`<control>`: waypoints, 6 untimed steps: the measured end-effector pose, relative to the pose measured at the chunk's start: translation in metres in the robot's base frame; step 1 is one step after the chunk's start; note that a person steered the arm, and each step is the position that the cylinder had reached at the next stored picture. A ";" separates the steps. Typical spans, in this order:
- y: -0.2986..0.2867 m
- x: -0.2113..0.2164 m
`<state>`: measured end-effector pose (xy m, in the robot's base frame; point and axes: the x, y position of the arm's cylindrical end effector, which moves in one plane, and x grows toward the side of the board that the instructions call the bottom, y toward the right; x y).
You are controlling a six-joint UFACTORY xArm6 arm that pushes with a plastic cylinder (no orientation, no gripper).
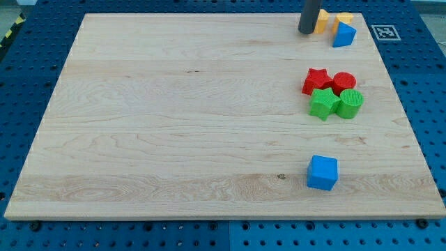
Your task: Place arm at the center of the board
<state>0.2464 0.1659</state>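
My tip (305, 31) is the lower end of a dark rod at the view's top right, on the wooden board (174, 111). It touches or nearly touches the left side of a yellow block (321, 21), partly hidden by the rod. Another yellow block (343, 17) lies just to the right, with a blue triangular block (343, 35) below it. The tip is far from the board's middle.
A red star (317, 81), a red cylinder (343, 82), a green star (324, 103) and a green cylinder (350, 103) cluster at the right. A blue cube (322, 172) sits at the lower right. A black-and-white marker (385, 32) lies off the board's top right corner.
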 end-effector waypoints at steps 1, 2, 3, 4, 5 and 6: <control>-0.028 -0.006; -0.033 -0.009; -0.074 0.010; -0.096 0.017; -0.101 0.026; -0.133 0.079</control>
